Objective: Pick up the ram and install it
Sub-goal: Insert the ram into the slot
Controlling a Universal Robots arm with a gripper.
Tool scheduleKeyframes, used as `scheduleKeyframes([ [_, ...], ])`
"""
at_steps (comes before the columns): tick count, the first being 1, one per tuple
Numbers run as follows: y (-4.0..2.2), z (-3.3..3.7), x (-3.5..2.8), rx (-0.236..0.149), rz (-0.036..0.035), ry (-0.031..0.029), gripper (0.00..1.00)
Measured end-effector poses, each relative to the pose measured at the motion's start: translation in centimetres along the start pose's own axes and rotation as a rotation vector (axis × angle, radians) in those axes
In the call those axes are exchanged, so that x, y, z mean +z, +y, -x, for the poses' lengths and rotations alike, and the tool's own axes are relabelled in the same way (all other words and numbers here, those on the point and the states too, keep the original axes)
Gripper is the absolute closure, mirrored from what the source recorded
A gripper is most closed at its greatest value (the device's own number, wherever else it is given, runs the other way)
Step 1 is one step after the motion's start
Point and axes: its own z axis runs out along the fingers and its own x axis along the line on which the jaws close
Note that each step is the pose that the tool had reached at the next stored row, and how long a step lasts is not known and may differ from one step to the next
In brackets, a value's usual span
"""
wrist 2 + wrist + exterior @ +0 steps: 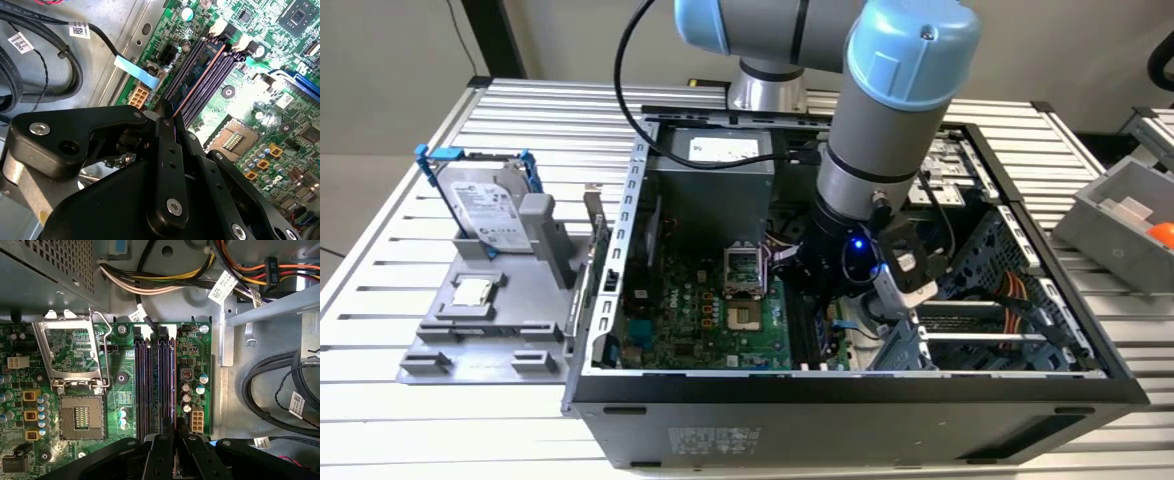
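The ram (201, 64) is a thin stick standing on edge along one of the dark memory slots (142, 385) of the green motherboard (700, 315). In the first wrist view the ram (173, 385) shows edge-on in the slot nearest the capacitors. My gripper (170, 117) is down inside the open computer case (854, 400), and its black fingers (167, 432) are pressed together on the near end of the stick. In the exterior view my gripper (834, 318) sits low over the slots, right of the open processor socket (740, 270).
Bundled cables (270, 390) and a metal drive-bay wall (225, 340) lie close beside the slots. The power supply (714, 160) sits at the case's far end. Outside the case, at the exterior view's left, a grey tray (520, 330) holds a blue-framed hard drive (487, 205) and a small silver chip (474, 292).
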Motion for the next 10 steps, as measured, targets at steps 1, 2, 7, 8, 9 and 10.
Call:
scheduleKeyframes([
  [1,0.00,0.00,0.00,0.000,0.0000,0.0001,1.00],
  [2,0.00,0.00,0.01,0.000,0.0001,0.0001,1.00],
  [7,0.01,0.00,0.01,0.000,0.0003,0.0004,1.00],
  [8,0.01,0.00,0.01,0.000,0.0003,0.0004,1.00],
  [9,0.01,0.00,0.01,0.000,0.0003,0.0005,1.00],
  [10,0.01,0.00,0.01,0.000,0.0002,0.0006,1.00],
])
